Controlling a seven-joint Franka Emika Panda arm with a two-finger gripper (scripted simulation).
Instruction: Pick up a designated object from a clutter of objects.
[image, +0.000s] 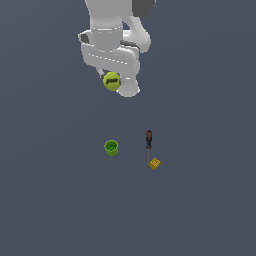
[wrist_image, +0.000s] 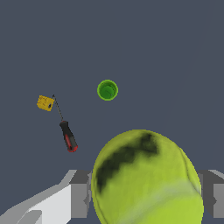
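The gripper (wrist_image: 144, 194) is clamping the tennis ball (wrist_image: 146, 179) between both fingers (wrist_image: 79, 194), shown by the wrist view; outside, the ball is also in sight at the gripper's tip.

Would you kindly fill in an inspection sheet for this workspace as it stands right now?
Surface: flat dark grey floor, plain and unmarked.
Job's thing: tennis ball, yellow-green with a dark printed mark, held between the hand's fingers and raised off the floor.
Clutter: green cup upright, opening up; screwdriver with a red-and-black handle lying flat; yellow block at the screwdriver's tip. All three remain on the floor; the cup stands apart from the other two.
Hand: hand closed on the ball, grey fingers at either side.
Cables: nothing seen.
Surroundings: nothing seen beyond the floor.
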